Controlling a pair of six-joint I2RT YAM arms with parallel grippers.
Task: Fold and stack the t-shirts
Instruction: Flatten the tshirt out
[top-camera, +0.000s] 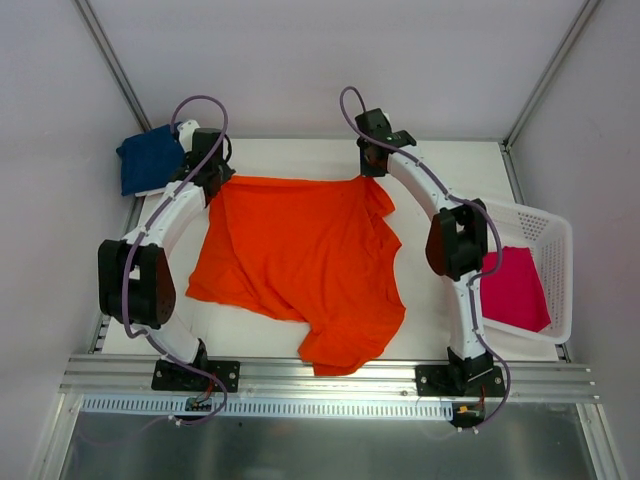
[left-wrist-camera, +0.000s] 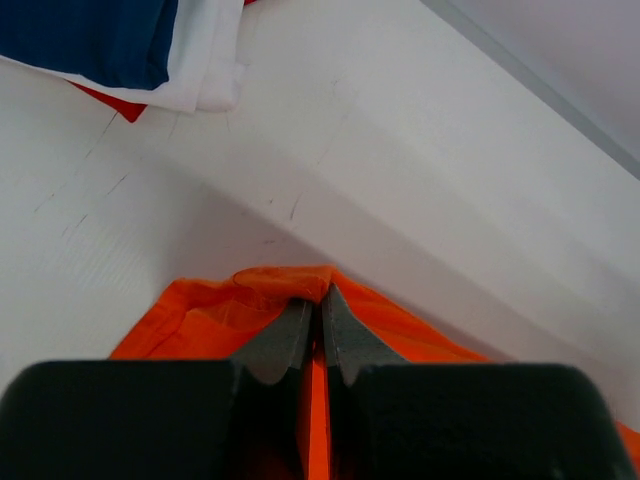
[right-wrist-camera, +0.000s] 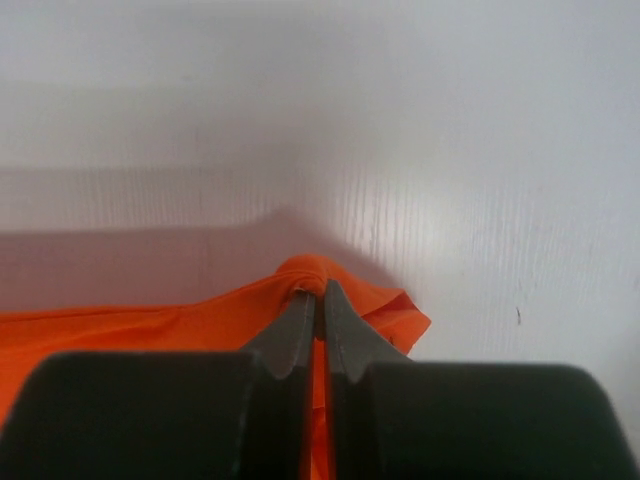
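Note:
A bright orange t-shirt (top-camera: 300, 260) lies spread over the middle of the white table (top-camera: 300, 155), rumpled at its near right. My left gripper (top-camera: 218, 178) is shut on its far left corner (left-wrist-camera: 285, 285). My right gripper (top-camera: 372, 163) is shut on its far right corner (right-wrist-camera: 312, 272). A stack with a navy blue t-shirt (top-camera: 148, 160) on top sits at the far left; the left wrist view shows navy (left-wrist-camera: 90, 35) over white (left-wrist-camera: 205, 60) and a red edge (left-wrist-camera: 115, 102). A magenta-pink t-shirt (top-camera: 515, 290) lies in the basket.
A white plastic lattice basket (top-camera: 555, 240) stands at the right edge of the table. A metal rail (top-camera: 320, 375) runs along the near edge. Grey walls enclose the back and both sides.

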